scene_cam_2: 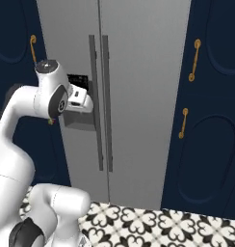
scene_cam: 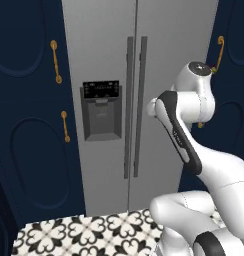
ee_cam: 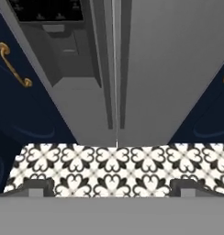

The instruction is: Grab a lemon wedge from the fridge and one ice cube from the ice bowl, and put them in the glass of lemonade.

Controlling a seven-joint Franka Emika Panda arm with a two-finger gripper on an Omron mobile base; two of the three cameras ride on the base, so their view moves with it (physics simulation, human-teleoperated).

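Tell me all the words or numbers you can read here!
None can be read.
The fridge has a dark panel with tiny pale marks, too small and blurred to read.
The cabinets, handles and floor tiles carry no writing.

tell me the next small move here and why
Probably reach the open hand forward and up to one of the fridge's dark bar handles. Both doors are shut, the hand holds nothing and looks down at the patterned floor short of them, so no wedge can be reached until a door opens.
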